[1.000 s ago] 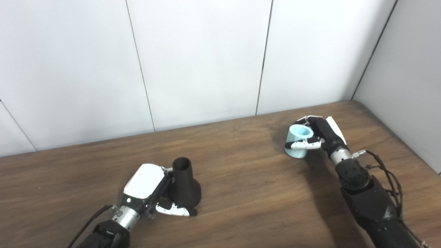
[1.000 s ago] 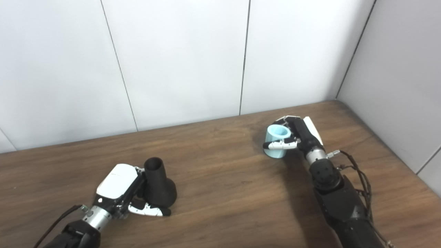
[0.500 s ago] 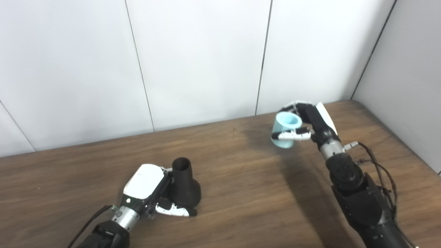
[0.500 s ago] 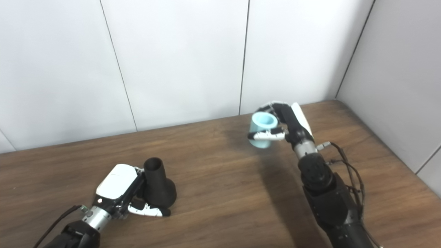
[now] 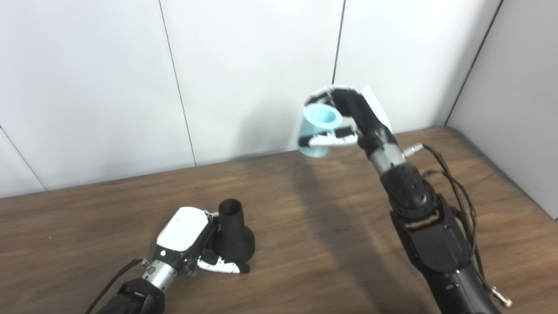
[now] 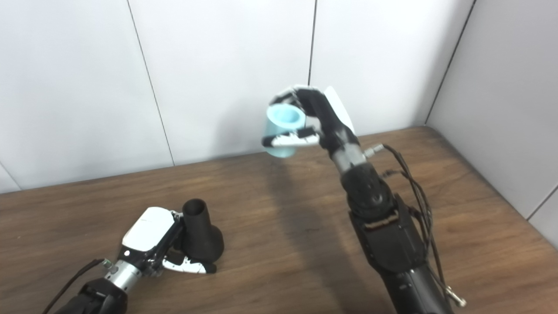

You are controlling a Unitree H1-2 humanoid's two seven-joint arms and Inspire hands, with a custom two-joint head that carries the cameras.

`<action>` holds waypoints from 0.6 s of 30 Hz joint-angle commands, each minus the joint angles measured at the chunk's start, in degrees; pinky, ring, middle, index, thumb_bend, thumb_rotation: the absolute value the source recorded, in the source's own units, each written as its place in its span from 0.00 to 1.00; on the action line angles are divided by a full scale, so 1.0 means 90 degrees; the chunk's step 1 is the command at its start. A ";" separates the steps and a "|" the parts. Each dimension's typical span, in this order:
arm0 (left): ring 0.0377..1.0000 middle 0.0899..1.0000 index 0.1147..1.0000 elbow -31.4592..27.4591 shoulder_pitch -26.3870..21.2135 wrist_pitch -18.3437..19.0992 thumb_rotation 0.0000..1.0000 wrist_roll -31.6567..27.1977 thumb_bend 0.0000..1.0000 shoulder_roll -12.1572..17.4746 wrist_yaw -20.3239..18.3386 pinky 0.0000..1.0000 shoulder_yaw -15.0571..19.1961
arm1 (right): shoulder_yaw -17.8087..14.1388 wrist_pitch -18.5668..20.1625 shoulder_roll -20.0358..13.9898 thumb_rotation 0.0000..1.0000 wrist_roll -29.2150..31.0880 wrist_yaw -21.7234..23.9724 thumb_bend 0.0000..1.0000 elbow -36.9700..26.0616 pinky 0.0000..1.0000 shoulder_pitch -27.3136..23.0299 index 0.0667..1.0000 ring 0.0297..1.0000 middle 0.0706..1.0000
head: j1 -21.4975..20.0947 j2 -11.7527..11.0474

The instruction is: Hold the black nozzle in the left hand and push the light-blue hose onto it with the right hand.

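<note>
Nearest the camera, the left hand lies low on the wooden table at lower left, white back facing up. Its fingers wrap round the flared base of the black nozzle, so it is grasping the nozzle. Nozzle stands upright on the table, wide base down, narrow open neck pointing up. It sits just right of the hand's palm, touching it.

Right arm comes in from bottom right, black forearm with loose cables running alongside, angled up and to the left.

Further back and higher, the right hand is raised well above the table, in front of the wall panels. It is clenched round the light-blue hose, thumb across the front, fingers round the back. Hose is a short tube, clear of the table, open end facing up and slightly toward the camera, a bit blurred. Hose is well apart from the nozzle, up and to the right of it. A shadow falls on the table below the arm.

Behind everything, white wall panels with thin vertical seams; a grey side wall meets the table on the right.
</note>
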 commanded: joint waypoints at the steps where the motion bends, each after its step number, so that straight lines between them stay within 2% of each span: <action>1: 0.37 0.40 0.47 0.0404 0.0800 0.0194 0.00 0.0320 0.50 -0.0026 -0.0783 0.37 -0.0386 | 0.0024 0.0216 0.0088 0.00 0.0110 0.0134 0.52 -0.0304 0.30 -0.0399 0.48 0.35 0.40 | 0.0106 0.0027; 7: 0.38 0.40 0.47 0.0370 0.0781 0.0293 0.00 0.0312 0.50 -0.0108 -0.0877 0.38 -0.0389 | 0.0231 0.0554 0.0252 0.00 0.0072 0.0380 0.51 -0.0465 0.30 -0.0581 0.50 0.36 0.45 | 0.0505 0.0085; 11: 0.40 0.40 0.46 0.0416 0.0792 0.0303 0.00 0.0257 0.50 -0.0197 -0.0808 0.40 -0.0347 | 0.0451 0.0715 0.0366 0.00 0.0048 0.0554 0.51 -0.0491 0.28 -0.0633 0.52 0.36 0.43 | 0.0658 0.0118; 14: 0.38 0.39 0.47 0.0413 0.0795 0.0343 0.00 0.0296 0.50 -0.0243 -0.0787 0.37 -0.0349 | 0.0508 0.0844 0.0521 0.00 0.0256 0.0686 0.51 -0.0436 0.28 -0.0656 0.52 0.36 0.42 | 0.0737 0.0132; 18: 0.38 0.39 0.47 0.0423 0.0790 0.0359 0.00 0.0341 0.50 -0.0295 -0.0712 0.37 -0.0344 | 0.0744 0.0927 0.0558 0.00 0.0056 0.0781 0.51 -0.0424 0.28 -0.0657 0.51 0.36 0.42 | 0.0871 0.0171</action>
